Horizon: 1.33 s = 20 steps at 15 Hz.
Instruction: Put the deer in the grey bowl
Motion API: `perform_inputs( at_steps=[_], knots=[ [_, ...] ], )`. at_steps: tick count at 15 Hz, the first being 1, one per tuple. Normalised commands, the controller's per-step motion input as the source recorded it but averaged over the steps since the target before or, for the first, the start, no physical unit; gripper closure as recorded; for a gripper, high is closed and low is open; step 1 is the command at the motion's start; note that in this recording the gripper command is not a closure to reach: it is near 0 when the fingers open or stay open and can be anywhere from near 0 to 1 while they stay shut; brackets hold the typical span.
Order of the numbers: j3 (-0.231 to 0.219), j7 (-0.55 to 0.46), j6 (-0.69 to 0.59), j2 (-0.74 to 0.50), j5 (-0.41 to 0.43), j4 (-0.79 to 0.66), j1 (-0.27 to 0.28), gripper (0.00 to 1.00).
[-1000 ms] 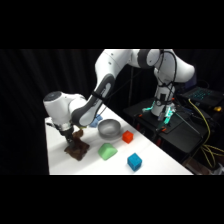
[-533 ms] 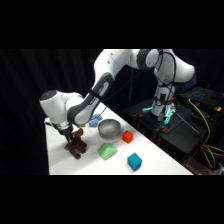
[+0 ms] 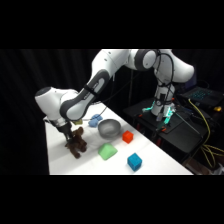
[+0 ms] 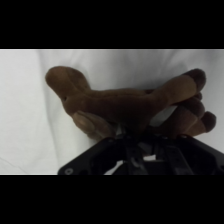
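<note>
The gripper (image 3: 71, 136) is seen directly above the deer (image 3: 76, 143), which lies on the white table (image 3: 150, 160) near its left end. In the wrist view the deer (image 4: 130, 107) fills the frame just beyond the black linkage, but the fingertips are hidden by the toy's body. Whether the fingers are closed on the deer or only straddling it cannot be told, nor how wide they stand.

From here, 2 risks are judged likely. The toy is soft and lumpy, so a hold on a limb or a fold of plush could slip once weight is taken, and the deer would fall back to the table. The deer also looks about as large as the grey bowl (image 3: 109, 128), so an off-centre release could leave it draped on the rim or tip the bowl.

The grey bowl sits beyond the gripper, toward the arm's base, and appears to hold nothing. A light blue object (image 3: 94, 120) lies just beside it. A green block (image 3: 107, 151), a red block (image 3: 128, 136) and a blue block (image 3: 134, 161) are spread out past the deer, none inside the bowl.
</note>
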Motion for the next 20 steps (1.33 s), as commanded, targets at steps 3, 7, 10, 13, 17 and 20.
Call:
perform_inputs(
  at_steps=[3,7,10,13,17,20],
  knots=[
    [-0.041,-0.11,-0.27,-0.45,-0.028,-0.08,0.014,0.31],
    [-0.072,-0.10,-0.21,-0.57,-0.094,-0.30,0.034,0.31],
    [-0.068,-0.08,0.04,-0.73,-0.128,-0.75,0.046,0.31],
    [-0.062,-0.03,0.18,-0.82,-0.135,-0.98,0.057,0.31],
    [-0.064,0.02,0.27,-0.80,-0.146,-0.98,0.040,0.31],
    [-0.053,0.12,0.34,-0.72,-0.163,-0.99,0.052,0.31]
  ],
)
